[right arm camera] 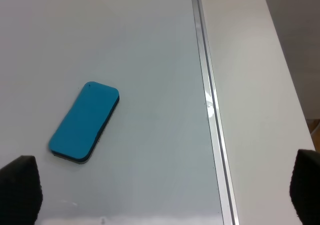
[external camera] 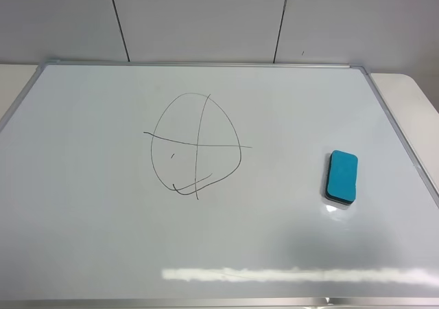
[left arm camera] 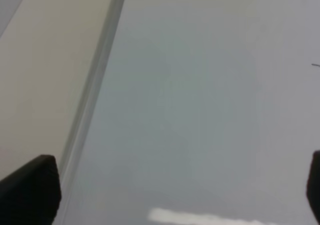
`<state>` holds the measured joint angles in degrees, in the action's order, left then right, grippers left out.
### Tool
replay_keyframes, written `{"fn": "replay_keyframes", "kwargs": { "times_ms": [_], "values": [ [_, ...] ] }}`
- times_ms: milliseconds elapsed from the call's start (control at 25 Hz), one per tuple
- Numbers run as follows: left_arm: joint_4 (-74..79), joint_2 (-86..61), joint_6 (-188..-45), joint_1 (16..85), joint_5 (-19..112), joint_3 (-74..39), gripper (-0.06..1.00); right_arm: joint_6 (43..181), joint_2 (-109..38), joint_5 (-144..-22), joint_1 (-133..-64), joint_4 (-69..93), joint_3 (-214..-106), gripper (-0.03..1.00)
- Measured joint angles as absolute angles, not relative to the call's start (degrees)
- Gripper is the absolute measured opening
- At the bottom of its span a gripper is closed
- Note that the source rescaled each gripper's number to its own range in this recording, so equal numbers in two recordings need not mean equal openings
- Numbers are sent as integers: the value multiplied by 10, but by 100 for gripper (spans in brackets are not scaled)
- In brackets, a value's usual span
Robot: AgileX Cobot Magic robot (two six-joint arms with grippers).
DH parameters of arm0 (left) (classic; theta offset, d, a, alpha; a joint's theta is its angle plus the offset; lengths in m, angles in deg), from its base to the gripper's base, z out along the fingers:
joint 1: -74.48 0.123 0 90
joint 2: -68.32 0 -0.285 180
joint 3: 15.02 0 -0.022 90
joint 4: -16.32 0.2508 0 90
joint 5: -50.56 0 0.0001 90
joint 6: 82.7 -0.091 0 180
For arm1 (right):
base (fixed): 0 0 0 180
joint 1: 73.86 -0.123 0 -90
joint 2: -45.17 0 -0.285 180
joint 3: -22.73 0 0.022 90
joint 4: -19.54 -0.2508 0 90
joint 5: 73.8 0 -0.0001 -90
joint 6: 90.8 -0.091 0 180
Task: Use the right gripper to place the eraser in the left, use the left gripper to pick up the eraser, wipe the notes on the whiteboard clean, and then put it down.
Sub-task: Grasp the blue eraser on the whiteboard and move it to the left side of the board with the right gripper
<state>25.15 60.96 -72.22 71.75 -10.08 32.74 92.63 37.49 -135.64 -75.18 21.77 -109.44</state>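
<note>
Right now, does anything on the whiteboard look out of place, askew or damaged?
Nothing stands out. The eraser lies flat, teal side up, on the whiteboard, right of the notes and apart from them. No damage or spill shows.

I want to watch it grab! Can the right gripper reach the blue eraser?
Probably yes: the eraser lies flat on the whiteboard with nothing around it, and the right gripper is open, facing it.

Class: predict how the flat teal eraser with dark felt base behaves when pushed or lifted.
The teal, dark-based eraser lies flat, so it probably slides rather than rolls or tips. Its felt likely glides easily on the glossy white whiteboard.
</note>
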Motion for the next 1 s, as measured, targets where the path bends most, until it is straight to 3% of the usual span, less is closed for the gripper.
{"fn": "replay_keyframes", "kwargs": {
  "times_ms": [1000],
  "values": [
    [252,610,-722,718,-101,327,100,927,350,-1344,-752,230,-1108,100]
  ]
}}
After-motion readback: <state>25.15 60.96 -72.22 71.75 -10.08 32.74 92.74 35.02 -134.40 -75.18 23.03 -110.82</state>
